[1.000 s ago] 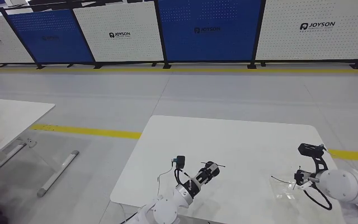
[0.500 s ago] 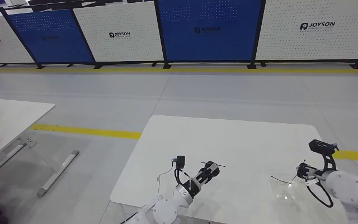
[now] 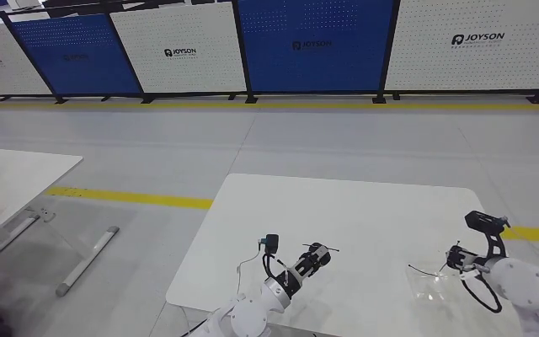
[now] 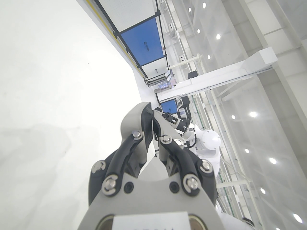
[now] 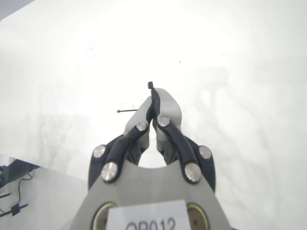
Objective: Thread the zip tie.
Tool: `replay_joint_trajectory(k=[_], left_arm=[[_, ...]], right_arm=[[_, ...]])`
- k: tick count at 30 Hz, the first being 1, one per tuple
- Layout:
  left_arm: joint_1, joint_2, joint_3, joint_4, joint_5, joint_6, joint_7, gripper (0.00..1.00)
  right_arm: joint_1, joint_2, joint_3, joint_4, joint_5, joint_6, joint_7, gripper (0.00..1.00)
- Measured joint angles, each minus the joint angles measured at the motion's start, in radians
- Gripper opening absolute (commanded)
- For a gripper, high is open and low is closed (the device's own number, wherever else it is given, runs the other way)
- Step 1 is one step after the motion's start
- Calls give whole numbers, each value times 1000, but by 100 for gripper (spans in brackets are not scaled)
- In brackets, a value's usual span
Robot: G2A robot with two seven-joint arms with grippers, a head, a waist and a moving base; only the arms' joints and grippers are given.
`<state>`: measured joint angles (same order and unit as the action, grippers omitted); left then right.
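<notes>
My left gripper (image 3: 318,251) is about halfway back over the white table (image 3: 337,202), left of centre. It is shut on a thin black zip tie (image 3: 330,248) whose end pokes out past the tips. In the left wrist view the pads (image 4: 147,130) press together on that black strip (image 4: 152,117). My right gripper (image 3: 452,259) is at the table's right side, shut on another black zip tie (image 5: 150,84) whose small head sticks out beyond the fingertips (image 5: 156,99). A thin black strip (image 3: 421,270) runs left from it over the table; its end (image 5: 119,111) shows beside one finger.
A clear plastic piece (image 3: 425,286) lies on the table just in front of the right gripper. Loose cables (image 5: 14,209) hang below the table's near edge. The right arm (image 4: 206,140) shows far off in the left wrist view. The table's middle and back are bare.
The right arm has drawn back a little toward the table's right edge, carrying its zip tie. The left arm has not moved.
</notes>
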<state>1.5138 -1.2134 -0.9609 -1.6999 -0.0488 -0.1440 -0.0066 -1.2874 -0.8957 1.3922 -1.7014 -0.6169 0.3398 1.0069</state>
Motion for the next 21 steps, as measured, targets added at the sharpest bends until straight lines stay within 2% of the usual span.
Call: replay_joint_trajectory(k=[4, 7, 10, 21], left_arm=[[0, 0, 0, 0, 0, 0, 0, 0], [0, 0, 0, 0, 0, 0, 0, 0], [0, 0, 0, 0, 0, 0, 0, 0], [0, 0, 0, 0, 0, 0, 0, 0]], right_arm=[[-55, -24, 61, -18, 138, 0, -193, 0], [-109, -44, 57, -69, 166, 0, -313, 0], [-118, -51, 38, -73, 174, 0, -318, 0], [-116, -50, 39, -72, 173, 0, -314, 0]])
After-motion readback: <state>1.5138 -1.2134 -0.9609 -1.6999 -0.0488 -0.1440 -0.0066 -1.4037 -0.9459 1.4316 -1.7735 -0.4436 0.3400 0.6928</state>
